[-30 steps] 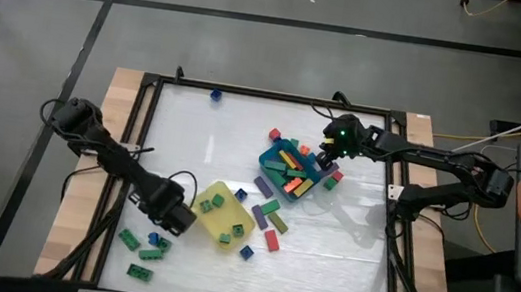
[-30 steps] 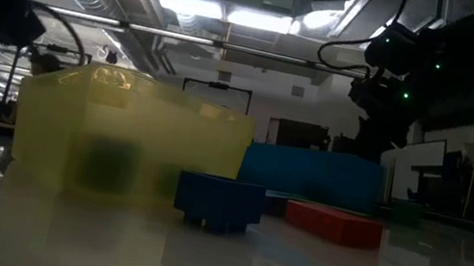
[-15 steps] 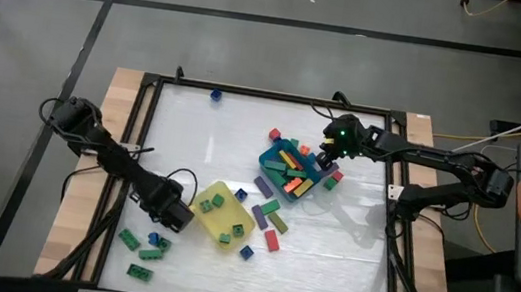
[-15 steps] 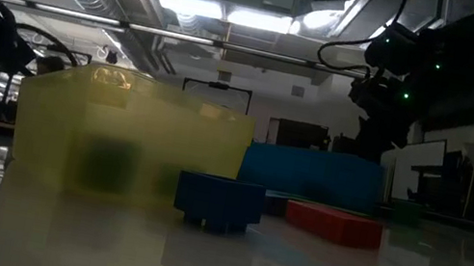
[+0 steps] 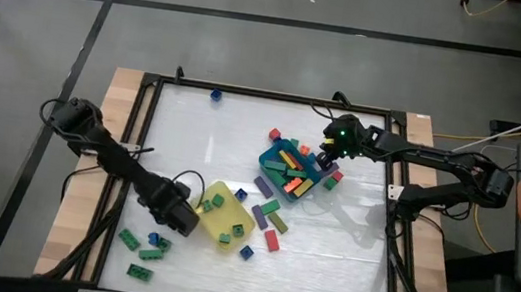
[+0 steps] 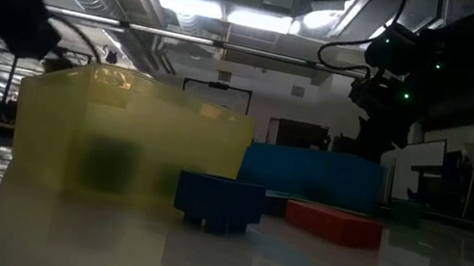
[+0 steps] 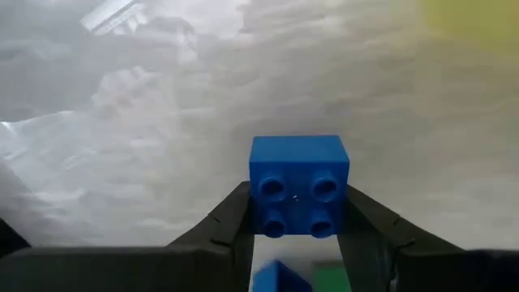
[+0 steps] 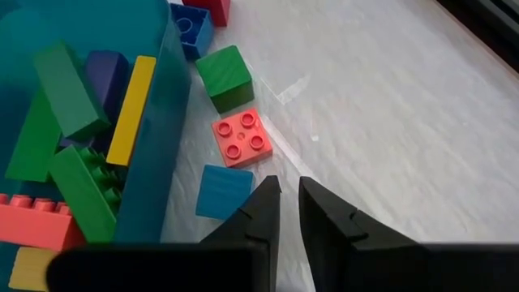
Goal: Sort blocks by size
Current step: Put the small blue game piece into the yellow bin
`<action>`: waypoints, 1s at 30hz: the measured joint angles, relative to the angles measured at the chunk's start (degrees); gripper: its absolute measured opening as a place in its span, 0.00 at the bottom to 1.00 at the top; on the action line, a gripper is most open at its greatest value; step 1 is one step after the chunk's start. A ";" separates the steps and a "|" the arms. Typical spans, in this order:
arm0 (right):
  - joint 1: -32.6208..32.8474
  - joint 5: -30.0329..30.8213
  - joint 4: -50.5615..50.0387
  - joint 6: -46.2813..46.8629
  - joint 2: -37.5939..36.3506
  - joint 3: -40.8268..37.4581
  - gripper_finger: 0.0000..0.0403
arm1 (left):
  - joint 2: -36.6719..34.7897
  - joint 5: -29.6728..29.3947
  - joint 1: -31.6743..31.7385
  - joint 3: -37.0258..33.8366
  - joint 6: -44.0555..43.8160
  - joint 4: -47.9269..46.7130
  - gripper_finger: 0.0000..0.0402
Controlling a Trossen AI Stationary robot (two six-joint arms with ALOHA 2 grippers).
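Beside the yellow tray (image 5: 219, 213), left tool (image 7: 297, 235) has now closed on a blue block (image 7: 298, 185).

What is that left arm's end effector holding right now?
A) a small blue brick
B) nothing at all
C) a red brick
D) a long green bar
A: in the left wrist view a small blue brick with four studs sits clamped between the left end effector and its two dark fingers, just beside the yellow tray.
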 joint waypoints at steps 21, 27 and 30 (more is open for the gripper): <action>0.00 0.01 -0.40 -0.02 0.00 0.00 0.13 | -0.04 -15.35 1.19 15.12 16.79 10.77 0.36; 0.00 0.01 -0.43 -0.02 0.00 0.00 0.13 | 0.11 -17.86 4.23 15.12 18.70 10.55 0.41; 0.00 0.01 -0.44 -0.02 0.00 0.00 0.13 | 0.56 -17.86 6.02 15.10 20.96 10.64 0.44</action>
